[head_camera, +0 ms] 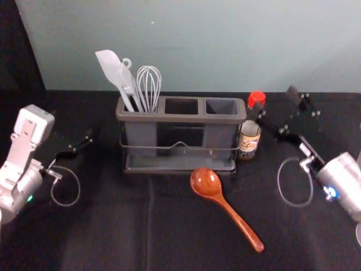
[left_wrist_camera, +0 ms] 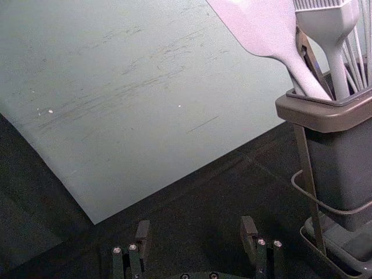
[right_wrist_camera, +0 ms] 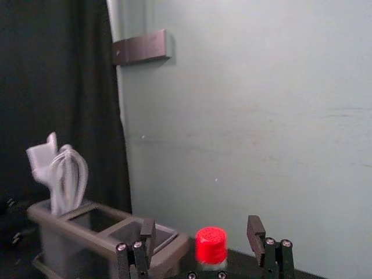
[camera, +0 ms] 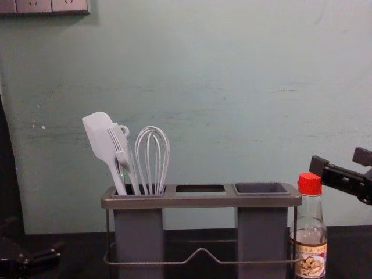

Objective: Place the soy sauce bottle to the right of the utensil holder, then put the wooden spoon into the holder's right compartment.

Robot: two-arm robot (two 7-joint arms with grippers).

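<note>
Utensil holder [head_camera: 180, 118]: smooth grey, wire-railed; white spatula [head_camera: 110, 65], whisk [head_camera: 149, 84] inside.
Soy sauce bottle [head_camera: 249, 141]: clear, red-capped, upright, holder's three o'clock; base cut off in chest view.
Wooden spoon [head_camera: 218, 196]: glossy, round-bowled, on cloth-covered surface [head_camera: 113, 231], five o'clock.
Right tool [head_camera: 275, 104]: released, near cap.
Left tool [head_camera: 73, 127]: released, nine o'clock, dimly visible.

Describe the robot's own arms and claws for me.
Both arms are silvery. The left arm carries a pale boxy housing and a green light; the right arm has a rounded, cylindrical section and a blue light. Each has a thin grey looped cable. The left claw and right claw are black, with blocky fingers and small silvery screws.
</note>
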